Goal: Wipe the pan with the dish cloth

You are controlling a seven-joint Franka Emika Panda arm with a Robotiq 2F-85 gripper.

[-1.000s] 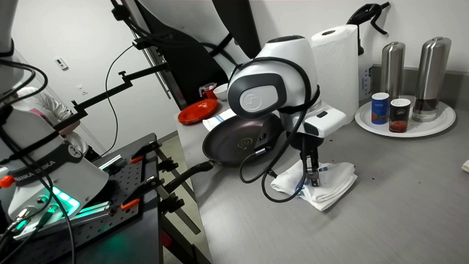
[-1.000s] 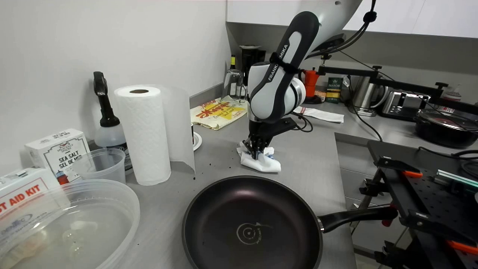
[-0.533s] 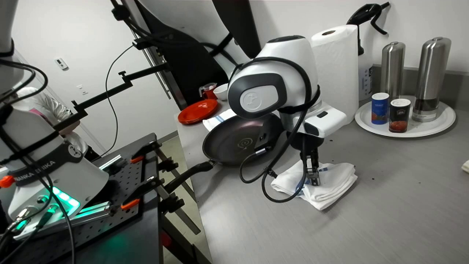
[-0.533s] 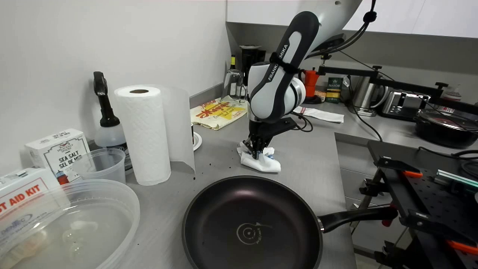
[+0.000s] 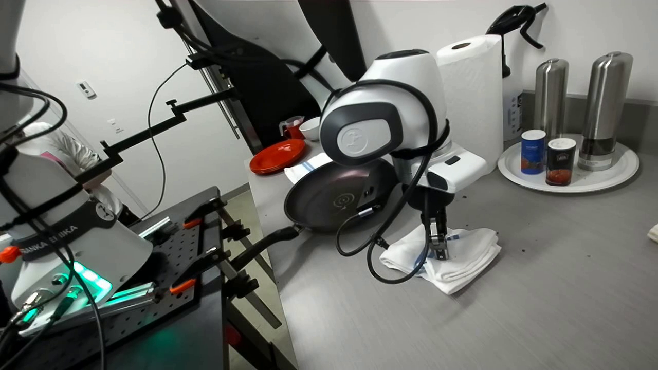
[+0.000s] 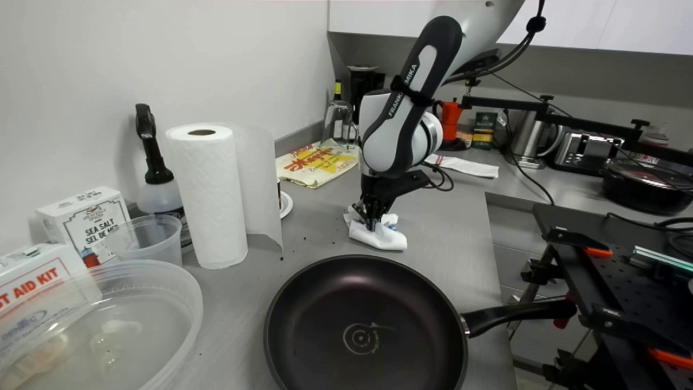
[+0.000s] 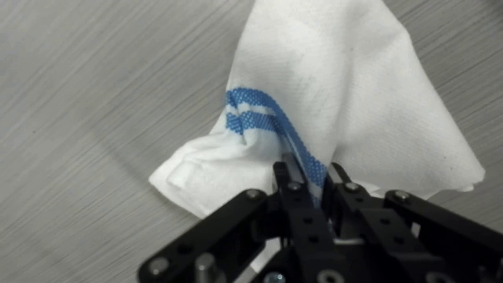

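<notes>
The dish cloth, white with blue stripes, lies folded and rumpled on the grey counter; it shows in both exterior views point(image 5: 470, 257) point(image 6: 381, 239) and fills much of the wrist view point(image 7: 298, 59). My gripper point(image 7: 311, 169) points down and is shut on a pinched blue-striped fold of the cloth. It also shows at the cloth in both exterior views point(image 5: 440, 249) point(image 6: 371, 219). The round black pan point(image 6: 368, 325) sits on the counter apart from the cloth, its handle reaching past the counter edge. The arm partly covers the pan in an exterior view point(image 5: 329, 200).
A paper towel roll point(image 6: 208, 195) stands beside the pan near the wall. A clear plastic tub point(image 6: 178, 336) is across from the handle. A white plate point(image 5: 606, 177) bears two grinders and two shakers. A red plate point(image 5: 277, 155) and another striped cloth point(image 5: 307, 167) lie beyond the pan.
</notes>
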